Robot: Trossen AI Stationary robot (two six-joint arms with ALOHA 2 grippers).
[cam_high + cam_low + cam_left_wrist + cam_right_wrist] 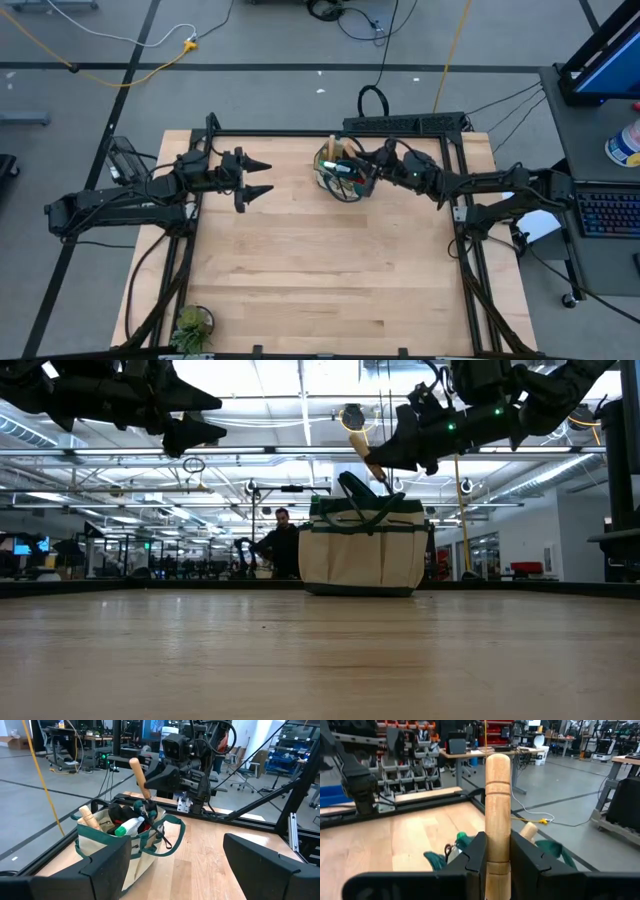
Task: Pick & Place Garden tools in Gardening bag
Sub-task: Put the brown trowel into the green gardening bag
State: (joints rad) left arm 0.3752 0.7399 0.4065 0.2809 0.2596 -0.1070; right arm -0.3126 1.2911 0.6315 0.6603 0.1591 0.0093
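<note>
Right wrist view shows jaws clamping wooden handle [497,810].

Bag [362,556]: small round tan tote with dark green trim and loop handles, upright at the table's far edge, near its middle. Inside it, a wooden handle [89,818], a green-and-white spray bottle [129,826] and dark tools, packed close together. Tool [497,810]: its light wooden handle, grooved near the rounded end, stands tilted above the bag's opening; its lower end is hidden among the contents.
</note>
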